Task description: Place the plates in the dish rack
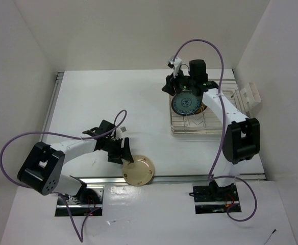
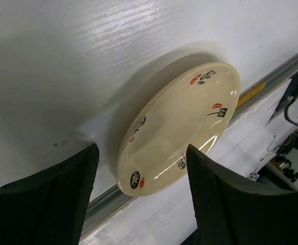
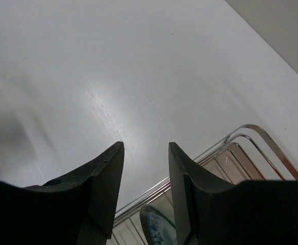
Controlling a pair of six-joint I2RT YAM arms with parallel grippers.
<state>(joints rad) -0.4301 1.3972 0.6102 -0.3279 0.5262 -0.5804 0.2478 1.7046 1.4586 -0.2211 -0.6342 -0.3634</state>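
cream plate (image 2: pixel 177 127) with black and red marks lies at the near edge of the table (image 1: pixel 113 97) ahead of the wide-spread left gripper (image 2: pixel 140 153), blue-teal plate (image 1: pixel 186 103) stands in the rack (image 1: pixel 210 128) by the half-spread, empty right gripper (image 3: pixel 146 148)

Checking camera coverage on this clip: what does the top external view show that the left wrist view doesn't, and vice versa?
Only the top external view shows the rectangular silver wire dish rack, the round blue-teal patterned plate in it, and the small white bracket beside it. Only the left wrist view clearly shows the red and black marks on the round cream plate. Both show that cream plate lying by the metal rail, with the open left tool close to it.
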